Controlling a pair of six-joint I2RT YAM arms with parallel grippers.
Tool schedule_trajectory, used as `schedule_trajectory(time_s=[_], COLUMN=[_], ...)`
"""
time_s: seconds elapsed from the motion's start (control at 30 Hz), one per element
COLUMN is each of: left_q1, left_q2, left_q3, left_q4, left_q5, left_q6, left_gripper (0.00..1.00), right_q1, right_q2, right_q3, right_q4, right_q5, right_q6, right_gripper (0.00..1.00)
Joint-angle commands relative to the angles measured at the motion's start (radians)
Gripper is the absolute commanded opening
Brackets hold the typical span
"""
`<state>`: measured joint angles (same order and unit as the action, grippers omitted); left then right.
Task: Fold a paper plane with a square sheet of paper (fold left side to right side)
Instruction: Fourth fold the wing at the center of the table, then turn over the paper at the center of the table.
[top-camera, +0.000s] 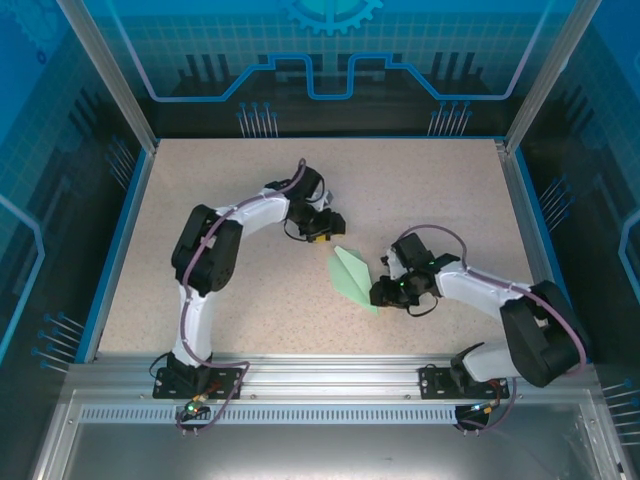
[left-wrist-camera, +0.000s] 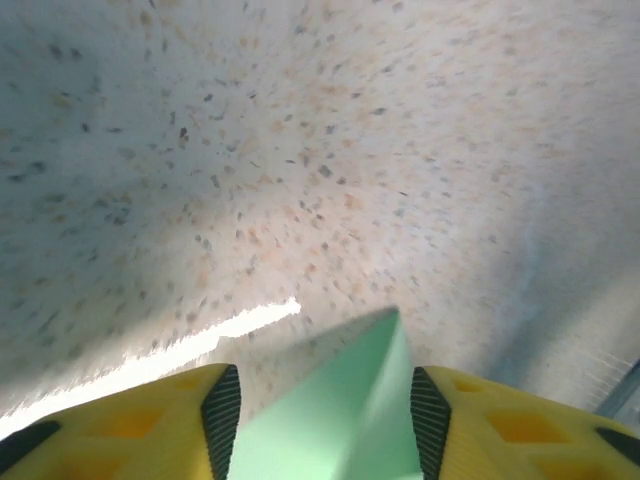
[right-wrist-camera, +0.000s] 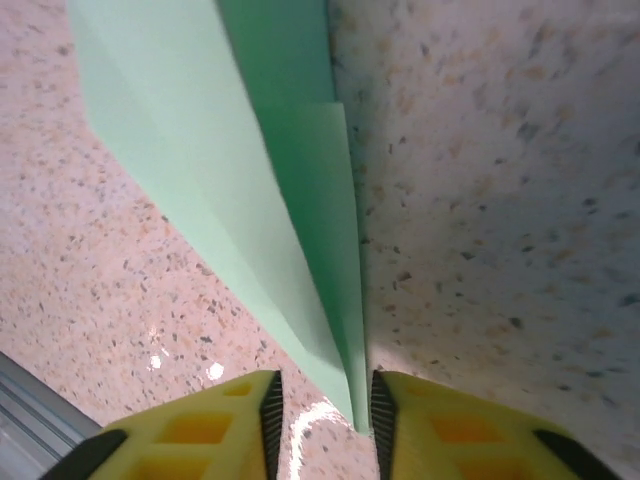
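We look down on the speckled counter (top-camera: 220, 180), with the left arm (top-camera: 205, 250) bent through the middle left of the frame and the right arm (top-camera: 530, 335) reaching in from the lower right. Between them, just right of centre, the paper plane (top-camera: 352, 280) lies on the counter as a slim green dart, its point toward the lower right. The left fingers (top-camera: 322, 228) sit by a corner of the wide tail end. In the left wrist view they stand well apart, the green corner lying between them unsqueezed. The right fingers (top-camera: 384, 292) sit at the dart's lower right end, parted only a little. In the right wrist view bare counter shows in the gap, and the paper's edge runs close by one finger without being clamped. We judge the folding all but finished, with layered flaps and a centre crease in place. As we read it, the next move calls for both arms to lift straight off the ends, so the light paper neither drags nor springs open.
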<state>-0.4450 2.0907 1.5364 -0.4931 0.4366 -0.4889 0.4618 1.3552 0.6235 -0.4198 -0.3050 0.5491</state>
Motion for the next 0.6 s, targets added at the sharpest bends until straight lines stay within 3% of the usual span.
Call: schedule_trajectory(time_s=[0.0, 0.1, 0.27, 0.57], left_q1=[0.037, 0.037, 0.011, -0.064], left_q2=[-0.183, -0.301, -0.435, -0.349], left_q3=[-0.08, -0.221, -0.485, -0.58], left_q4=[0.006, 0.096, 0.342, 0.609], left_q5=[-0.005, 0.002, 0.041, 0.088], left_q6=[0.003, -0.049, -0.194, -0.316], left_gripper=[0.6, 0.64, 0.67, 0.66], right_q1=[-0.043, -0.062, -0.073, -0.074], right_q2=[-0.063, -0.087, -0.115, -0.179], right_q3=[0.037, 0.046, 0.042, 0.005], right_q4=[-0.05, -0.04, 0.004, 0.035], right_q5=[0.025, 0.03, 0.014, 0.005], right_q6=[-0.091, -0.133, -0.135, -0.104], right_gripper=[0.41, 0.48, 0.51, 0.51])
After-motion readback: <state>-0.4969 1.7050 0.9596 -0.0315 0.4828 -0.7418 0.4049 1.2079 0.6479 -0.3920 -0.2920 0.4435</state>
